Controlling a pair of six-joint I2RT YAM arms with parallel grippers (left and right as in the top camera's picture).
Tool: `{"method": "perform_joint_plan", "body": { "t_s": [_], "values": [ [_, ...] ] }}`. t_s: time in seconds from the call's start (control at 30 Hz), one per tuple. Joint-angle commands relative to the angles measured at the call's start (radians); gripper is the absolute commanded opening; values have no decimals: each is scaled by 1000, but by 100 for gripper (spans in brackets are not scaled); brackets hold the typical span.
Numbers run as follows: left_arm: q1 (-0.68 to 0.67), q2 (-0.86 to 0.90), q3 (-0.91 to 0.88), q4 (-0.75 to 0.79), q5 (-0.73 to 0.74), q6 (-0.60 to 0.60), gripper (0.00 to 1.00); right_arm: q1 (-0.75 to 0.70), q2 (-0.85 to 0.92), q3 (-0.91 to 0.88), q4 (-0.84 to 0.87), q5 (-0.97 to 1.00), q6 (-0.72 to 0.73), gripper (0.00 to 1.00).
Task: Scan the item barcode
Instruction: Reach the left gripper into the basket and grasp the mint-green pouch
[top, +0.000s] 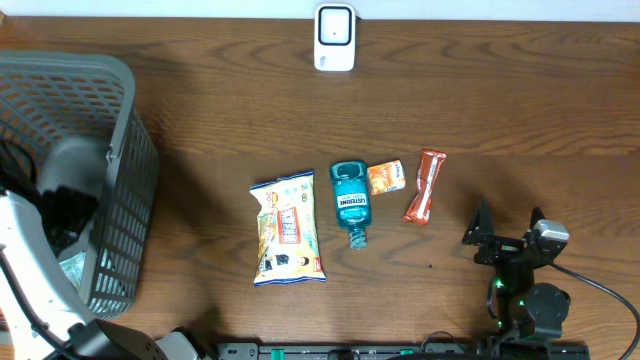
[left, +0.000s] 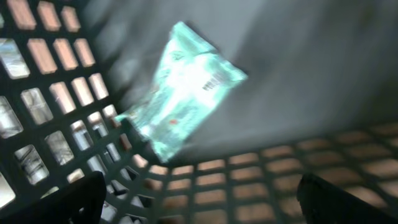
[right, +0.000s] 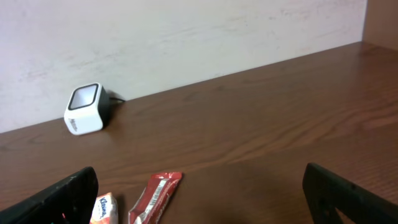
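A pale teal packet (left: 183, 87) lies inside the grey basket (top: 125, 190), on its plain floor near a corner, blurred in the left wrist view so that no print can be read; the latticed walls of the basket surround it; the left gripper (left: 205, 199) hangs inside the basket just short of the packet, its jaws spread wide and holding nothing.

The white scanner (top: 334, 37) stands at the far edge of the table (top: 520, 90), well apart from the basket, its dark window facing the table.

4 other items lie in a loose row mid-table: a printed snack bag (top: 287, 230), a blue mouthwash bottle (top: 350, 203) on its side just beside it, a small orange packet (top: 386, 177) and a red wrapper (top: 426, 186).

The right gripper (top: 484, 238) sits near the front edge on the right, jaws wide and empty; its camera looks past the red wrapper toward the scanner.
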Motion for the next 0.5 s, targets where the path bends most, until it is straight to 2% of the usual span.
{"method": "perform_joint_plan", "body": {
  "t_s": [0.0, 0.27, 0.47],
  "values": [
    [61, -1, -96, 45, -77, 6, 98, 6, -6, -2, -3, 1, 11, 99],
    [147, -1, -253, 161, -90, 6, 98, 6, -6, -2, -3, 1, 11, 99],
    [148, 0, -381, 340, -92, 7, 98, 6, -6, -2, -3, 1, 11, 99]
  ]
}}
